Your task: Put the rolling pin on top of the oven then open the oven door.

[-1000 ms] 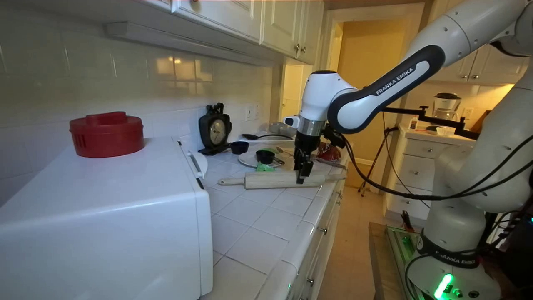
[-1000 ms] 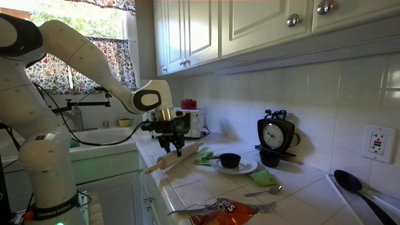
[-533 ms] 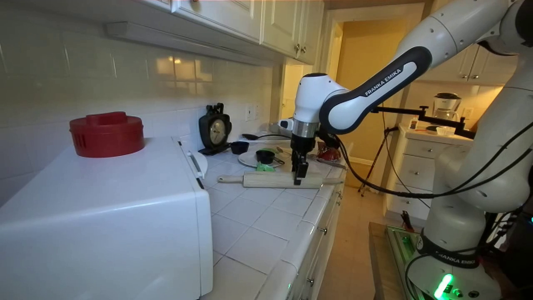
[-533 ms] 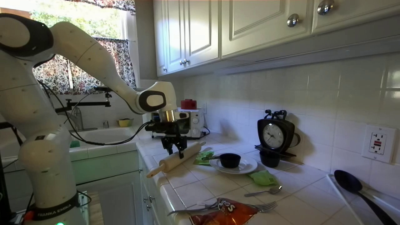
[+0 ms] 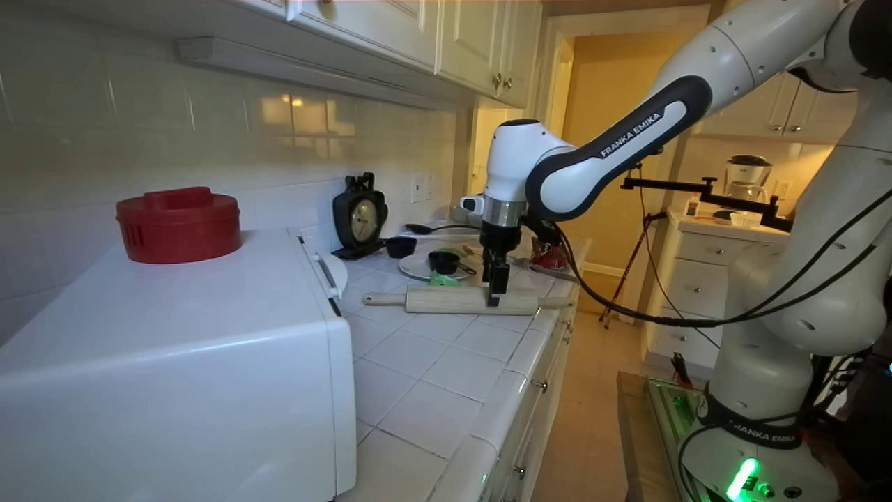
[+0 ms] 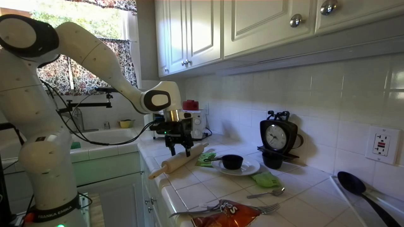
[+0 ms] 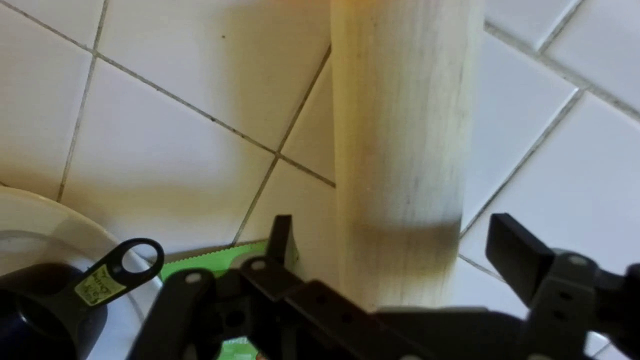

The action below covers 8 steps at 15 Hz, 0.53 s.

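The pale wooden rolling pin (image 5: 446,300) lies across the tiled counter, one handle reaching the front edge. My gripper (image 7: 390,225) is lowered over it and stands open. In the wrist view the dark fingers (image 7: 522,255) straddle the pin's barrel (image 7: 400,150), with tile showing between barrel and finger on both sides. The white oven (image 5: 167,362) stands apart from the pin, farther along the counter. In an exterior view the arm covers much of the oven front, and only a bit of the dark oven door (image 6: 158,117) shows beside my gripper.
A squat red container (image 5: 179,224) occupies part of the oven top. Beside the pin are a green packet (image 6: 205,159) and a white plate (image 6: 249,171) bearing a black cup (image 6: 233,162). A black clock (image 6: 275,136), a spoon (image 6: 268,193) and a chip bag (image 6: 232,216) are also on the counter.
The gripper has shifted a little toward the oven, and the pin has slid slightly the same way. The fingers now stand wider apart than before, clear of the pin's sides.
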Tool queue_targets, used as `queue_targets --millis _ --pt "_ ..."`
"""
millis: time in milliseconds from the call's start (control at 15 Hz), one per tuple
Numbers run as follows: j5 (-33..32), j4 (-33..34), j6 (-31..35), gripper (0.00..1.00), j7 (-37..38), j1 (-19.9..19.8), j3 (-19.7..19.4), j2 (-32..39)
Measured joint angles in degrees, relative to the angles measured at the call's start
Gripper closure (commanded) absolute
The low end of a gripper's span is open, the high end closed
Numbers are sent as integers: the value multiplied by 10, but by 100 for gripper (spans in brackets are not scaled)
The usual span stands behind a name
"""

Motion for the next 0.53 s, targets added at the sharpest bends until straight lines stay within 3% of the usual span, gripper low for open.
queue_targets --millis 533 --pt "0 34 0 0 10 1 3 46"
